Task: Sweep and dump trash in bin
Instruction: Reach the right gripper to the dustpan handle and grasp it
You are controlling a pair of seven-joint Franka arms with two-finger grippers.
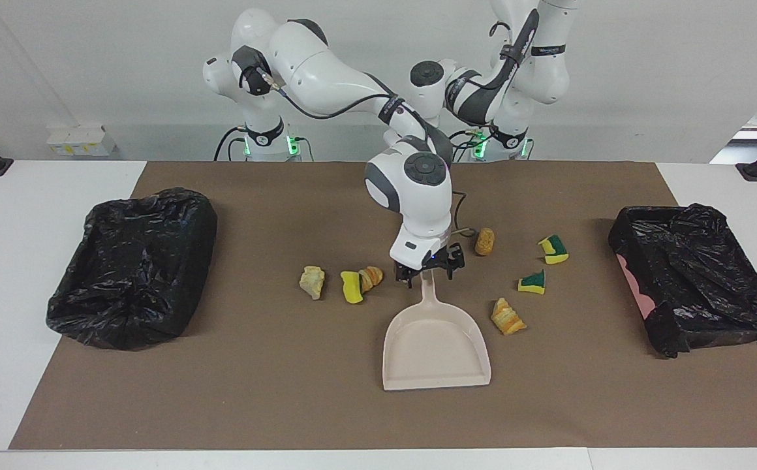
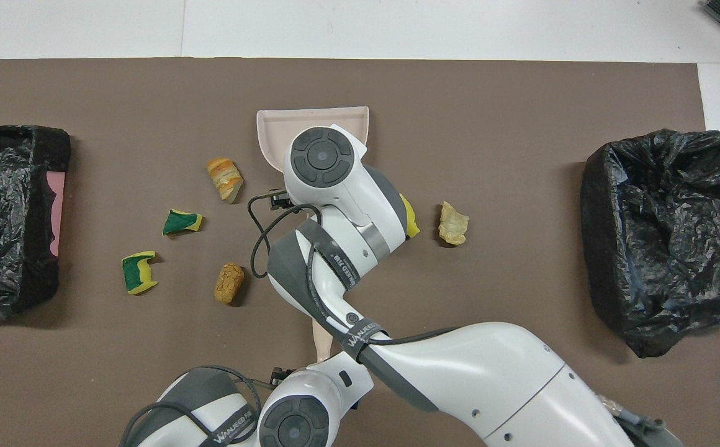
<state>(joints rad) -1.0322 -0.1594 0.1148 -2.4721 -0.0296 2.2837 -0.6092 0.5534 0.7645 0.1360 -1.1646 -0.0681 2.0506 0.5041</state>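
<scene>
Right gripper (image 1: 429, 273) over dustpan (image 1: 436, 346) handle, fingers spread, nothing held.
Trash on the brown mat (image 1: 287, 391): three scraps (image 1: 342, 282) beside the handle toward the right arm's end, four scraps (image 1: 523, 277) toward the left arm's end. Left gripper sits hidden near the robots over the brush (image 2: 321, 332); jaws wide apart, apparently empty.

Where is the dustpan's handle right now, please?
In the facing view, the dustpan's handle lies mid-mat, pointing toward the robots, directly beneath the open right gripper, between a yellow sponge bit and a bread chunk.
</scene>
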